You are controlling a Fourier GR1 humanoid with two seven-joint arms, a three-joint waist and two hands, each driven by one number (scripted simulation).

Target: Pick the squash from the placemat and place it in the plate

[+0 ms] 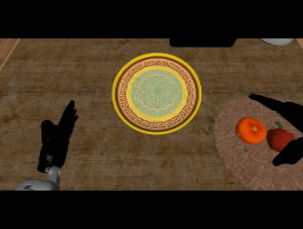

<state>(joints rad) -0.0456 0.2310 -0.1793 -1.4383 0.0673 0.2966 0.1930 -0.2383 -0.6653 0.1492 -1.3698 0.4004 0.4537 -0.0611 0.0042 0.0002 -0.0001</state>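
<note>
Your right hand (297, 129) hangs over the round woven placemat (246, 156) at the right of the worktop (81, 80), fingers and thumb spread wide apart and closed on nothing. Between that thumb and those fingers sits a red pepper-like thing (280, 138), and you cannot tell whether the hand touches it. Just beside it on the mat, toward the middle of the worktop, lies the orange squash (251, 130), clear of the hand. Farther out, left of the placemat and apart from it, you see the yellow-rimmed patterned plate (157, 127), with nothing lying in it. A dark block (202, 42) and a pale rounded object (277, 41) sit at the far edge. Your left hand (58, 136) rests at the lower left, fingers straight and pointing up, holding nothing.
</note>
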